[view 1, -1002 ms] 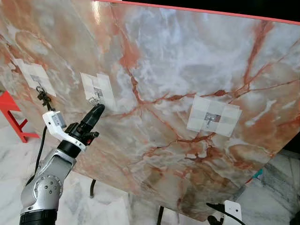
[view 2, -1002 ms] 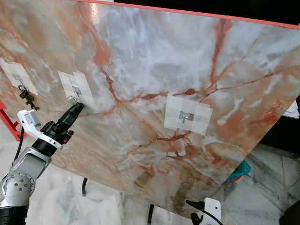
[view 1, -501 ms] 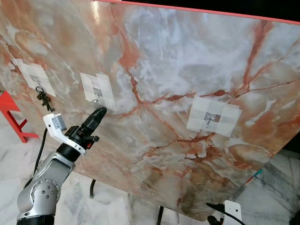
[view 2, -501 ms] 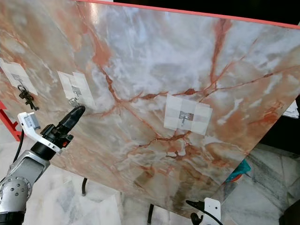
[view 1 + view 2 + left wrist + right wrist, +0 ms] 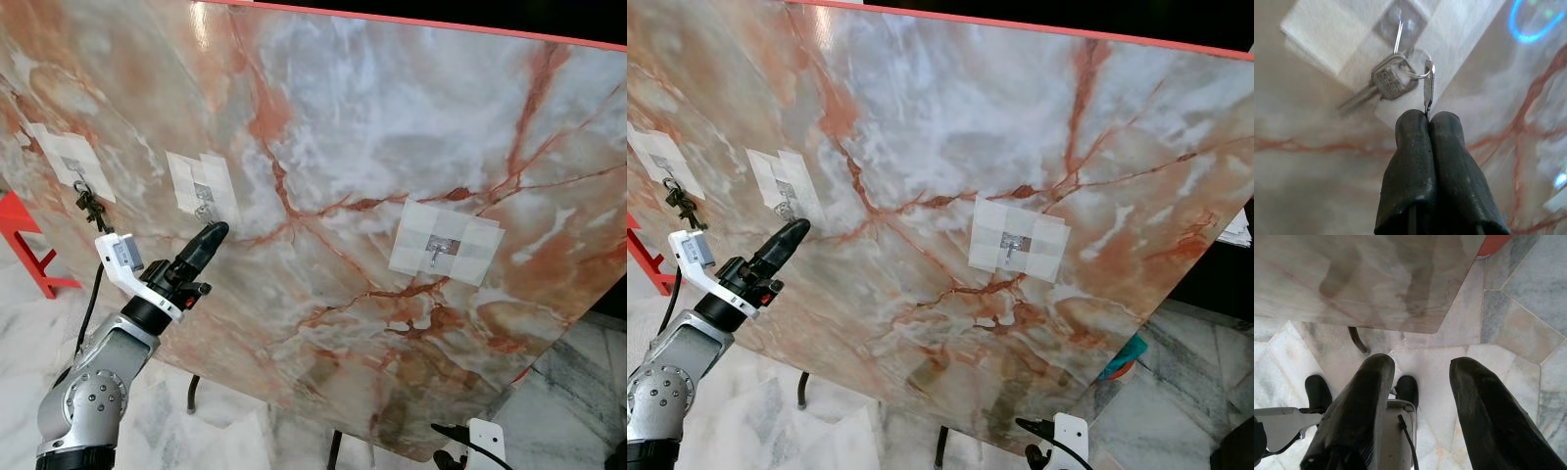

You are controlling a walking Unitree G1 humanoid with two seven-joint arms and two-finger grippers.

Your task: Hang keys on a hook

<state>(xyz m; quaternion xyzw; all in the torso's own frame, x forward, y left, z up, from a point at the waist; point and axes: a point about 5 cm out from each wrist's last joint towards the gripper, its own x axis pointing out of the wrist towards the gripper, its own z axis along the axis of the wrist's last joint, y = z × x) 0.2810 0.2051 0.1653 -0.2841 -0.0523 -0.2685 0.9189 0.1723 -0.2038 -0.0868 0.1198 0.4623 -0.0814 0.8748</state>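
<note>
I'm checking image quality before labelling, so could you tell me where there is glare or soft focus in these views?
Left eye view: a white glare streak on the marble panel, otherwise sharp. Left wrist view: blue ring flares at the edges; the keys read clearly while the left tool closest to the lens is soft. Right wrist view: evenly lit, its fingers slightly blurred.

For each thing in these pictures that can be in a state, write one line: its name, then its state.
Left gripper: shut on a silver key's tip.
Silver keys: ring over the middle hook, hanging.
Middle hook: holding the silver keys.
Left hook: holding a dark key bunch.
Right hook: bare.
Right gripper: open, holding nothing, low over the floor.
</note>
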